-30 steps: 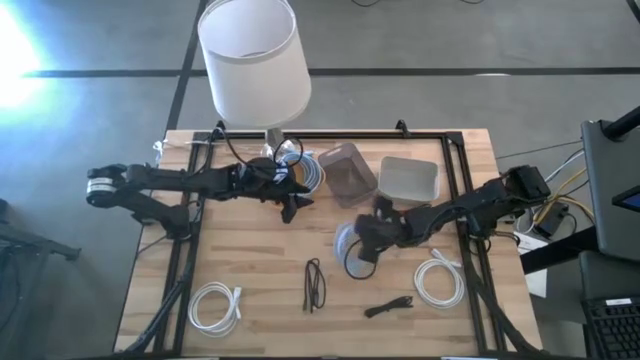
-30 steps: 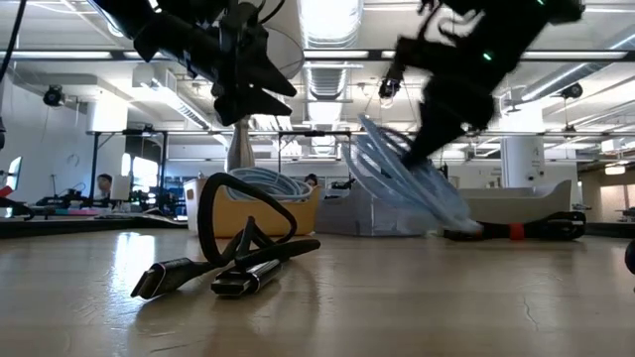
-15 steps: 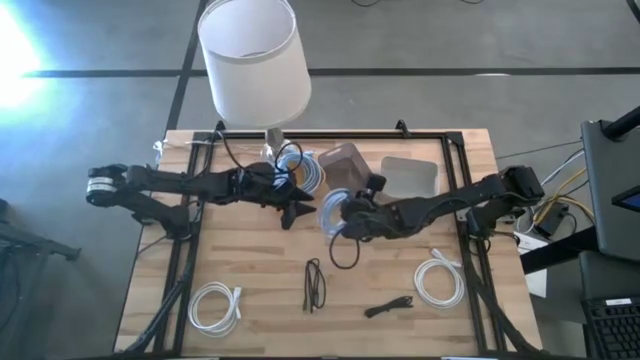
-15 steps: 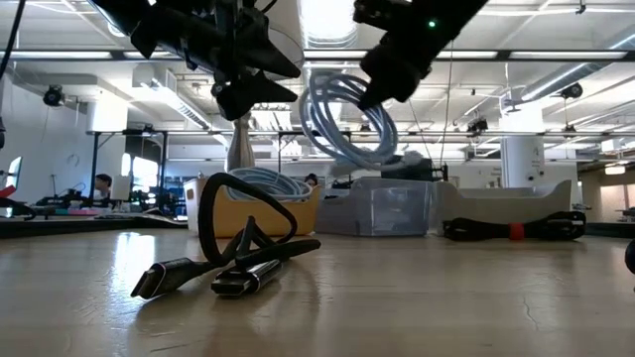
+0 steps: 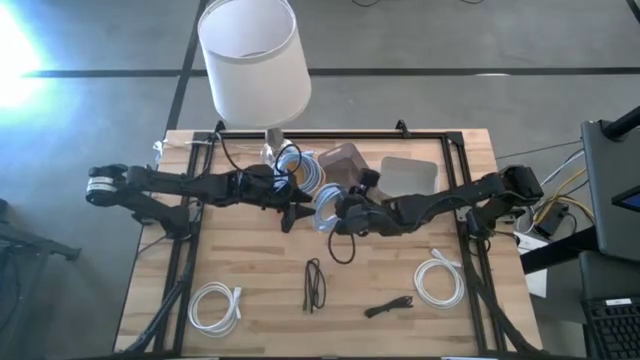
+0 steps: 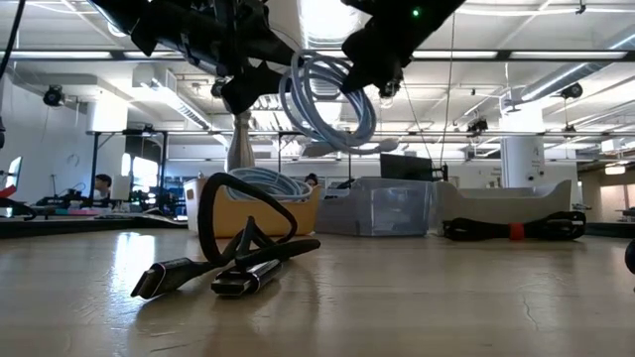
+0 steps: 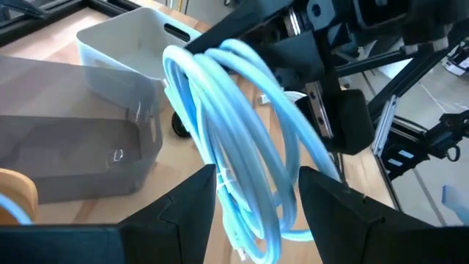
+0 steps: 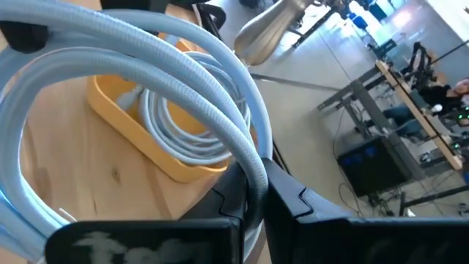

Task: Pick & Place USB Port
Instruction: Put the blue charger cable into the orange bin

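A pale blue coiled USB cable [image 5: 325, 205] hangs in the air over the middle of the table; it also shows in the low view [image 6: 322, 99]. My right gripper [image 5: 340, 210] is shut on it. My left gripper [image 5: 292, 208] is open right beside the coil, on its left. In the left wrist view the coil [image 7: 234, 139] reaches down between my left gripper's [image 7: 256, 180] two spread fingers. A yellow bin [image 5: 300, 168] holding more pale blue cable stands just behind, by the lamp's foot. My right gripper pinches several strands of the coil [image 8: 245, 158] between its two fingers, at one point on the loop's rim. The fingers lie across the strands. The coil is lifted clear of the table and hangs as an upright loop below the fingers [image 6: 317, 119]. My left gripper's fingers stand on either side of the coil's lower part [image 7: 245, 220]; I cannot tell whether they touch it.
A clear grey bin [image 5: 347, 168] and a white bin [image 5: 410, 177] stand at the back. A lamp with a white shade [image 5: 252, 60] rises over the far edge. A black cable [image 5: 314, 285], two white coils [image 5: 215, 305] [image 5: 440, 280] and a bundled black cable [image 5: 390, 305] lie near the front.
My right gripper has lifted the blue coil off the table and carried it up and toward the table's left and far side, to my left gripper. The coil, which trailed low by the table, now hangs clear as an upright loop.
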{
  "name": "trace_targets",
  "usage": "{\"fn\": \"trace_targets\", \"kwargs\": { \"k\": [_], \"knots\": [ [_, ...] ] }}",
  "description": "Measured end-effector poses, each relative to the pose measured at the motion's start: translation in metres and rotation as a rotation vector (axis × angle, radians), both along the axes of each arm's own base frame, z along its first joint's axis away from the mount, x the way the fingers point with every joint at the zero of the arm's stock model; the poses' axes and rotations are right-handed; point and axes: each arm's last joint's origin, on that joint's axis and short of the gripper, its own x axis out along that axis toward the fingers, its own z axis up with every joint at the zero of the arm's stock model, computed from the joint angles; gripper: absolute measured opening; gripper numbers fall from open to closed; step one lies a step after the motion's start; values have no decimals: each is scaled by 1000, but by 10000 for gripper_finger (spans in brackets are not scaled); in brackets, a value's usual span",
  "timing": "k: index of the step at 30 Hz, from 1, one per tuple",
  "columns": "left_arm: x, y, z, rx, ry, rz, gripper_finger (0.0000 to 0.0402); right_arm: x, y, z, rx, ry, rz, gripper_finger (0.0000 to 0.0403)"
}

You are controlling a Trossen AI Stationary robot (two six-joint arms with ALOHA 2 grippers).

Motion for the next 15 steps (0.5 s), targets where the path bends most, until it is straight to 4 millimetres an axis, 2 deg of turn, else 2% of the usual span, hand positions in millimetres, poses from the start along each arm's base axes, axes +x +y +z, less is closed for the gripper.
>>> {"fn": "trace_targets", "kwargs": {
  "k": [11, 15],
  "knots": [
    [2, -1, 5, 55, -56, -25, 198, 5, -4, 1, -5, -21, -5, 19],
    [2, -1, 5, 86, -55, -29, 171, 7, -3, 3, 27, -50, 26, 27]
  ]
}}
